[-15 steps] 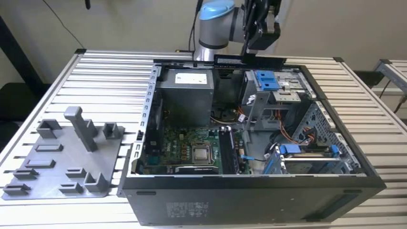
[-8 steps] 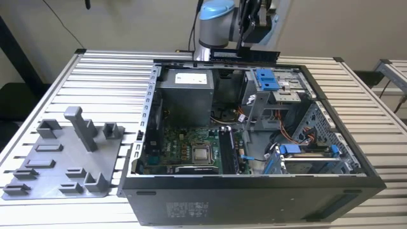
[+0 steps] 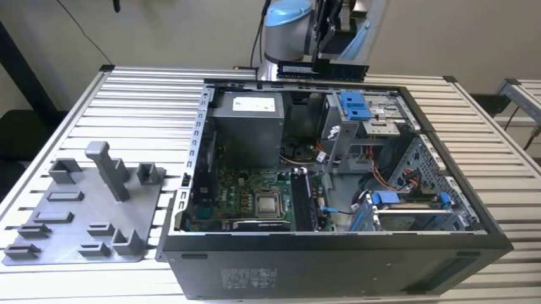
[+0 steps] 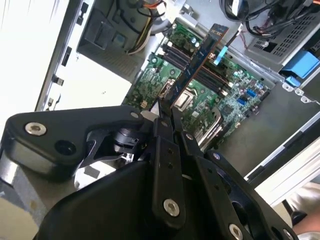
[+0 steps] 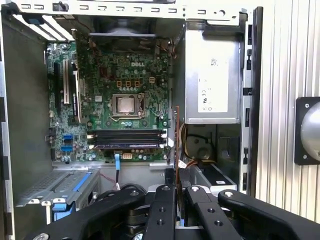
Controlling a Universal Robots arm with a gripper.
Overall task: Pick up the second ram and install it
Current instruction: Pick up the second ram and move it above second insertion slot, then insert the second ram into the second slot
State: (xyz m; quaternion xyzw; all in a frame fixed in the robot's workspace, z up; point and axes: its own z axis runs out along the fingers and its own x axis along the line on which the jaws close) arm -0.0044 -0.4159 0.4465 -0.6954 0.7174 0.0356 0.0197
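My claw [image 4: 167, 114] is clamped on the second ram [image 4: 202, 57], a thin flat board, free in the air over the open metal case [image 3: 355, 266], well above its green motherboard [image 5: 130, 70].

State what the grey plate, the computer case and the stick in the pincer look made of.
Grey plate: matte plastic, apparently; uniform dull grey, moulded posts.
Computer case: sheet metal, likely; thin folded walls, dark painted outside, bare grey inside.
Memory stick, clamped in the pincer: dark circuit board, seemingly; thin, flat, rigid.
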